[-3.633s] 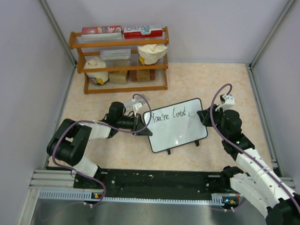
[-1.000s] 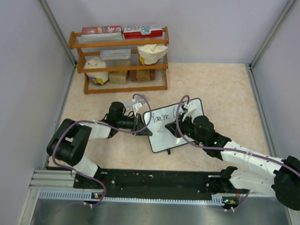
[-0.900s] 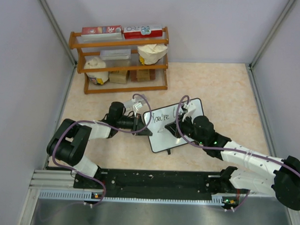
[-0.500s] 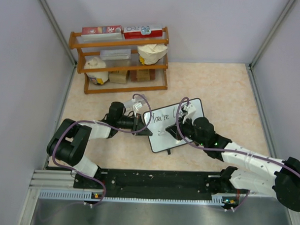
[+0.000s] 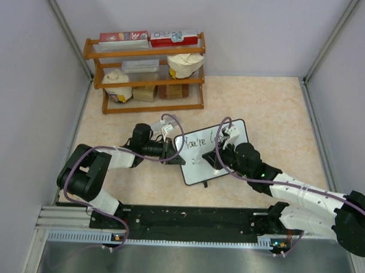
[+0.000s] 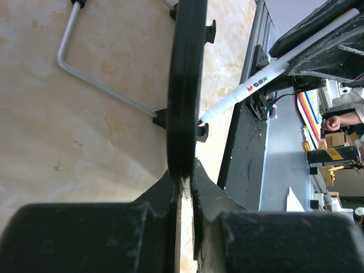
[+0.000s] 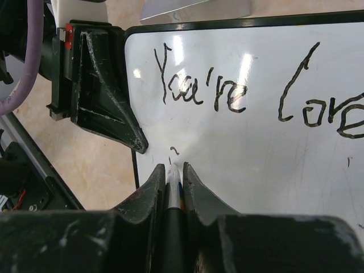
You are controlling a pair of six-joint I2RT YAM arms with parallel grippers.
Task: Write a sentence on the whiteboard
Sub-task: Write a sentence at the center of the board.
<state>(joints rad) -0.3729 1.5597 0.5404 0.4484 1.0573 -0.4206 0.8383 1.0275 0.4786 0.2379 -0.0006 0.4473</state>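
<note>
The whiteboard [image 5: 200, 167] lies tilted on the table, its black frame seen edge-on in the left wrist view [image 6: 185, 85]. My left gripper [image 5: 177, 153] [image 6: 186, 170] is shut on its left edge. The sentence [image 7: 199, 85] reads "You're love…" in black script and runs off the right of the right wrist view. My right gripper [image 5: 213, 160] [image 7: 172, 168] is shut on a white marker [image 7: 172, 181] [image 6: 259, 79]. The marker tip rests on the board [image 7: 267, 159] below "You're", beside a small fresh stroke [image 7: 174, 151]. The left gripper's fingers [image 7: 108, 105] show at the board's edge.
A wooden shelf [image 5: 146, 69] holding boxes and bags stands at the back left. The board's bent metal stand leg [image 6: 85, 71] lies on the tabletop behind it. Grey walls close in on both sides.
Since the oldest frame my right arm has swung from the board's right end onto its lower left area. Over the last second it barely shifts. The left arm holds still.
</note>
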